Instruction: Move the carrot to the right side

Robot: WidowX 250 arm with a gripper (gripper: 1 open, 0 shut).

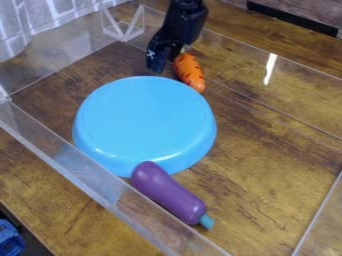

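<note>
A: Where's the carrot (190,70)?
B: Upper centre, just beyond the plate (144,122); the fingers (164,52) sit beside it, grip unclear.
A: Risk?
B: It may roll away or catch the plate rim.

Dark wooden desk (254,170), grained and varnished, with a bright streak of glare near the far right edge. Clear glossy acrylic walls (67,165) along the edges. Smooth blue plastic plate (144,122), faint satin sheen. Glossy purple plastic eggplant (170,191) by the near edge. Smooth orange plastic carrot (191,70). Matt black gripper (163,52).
</note>
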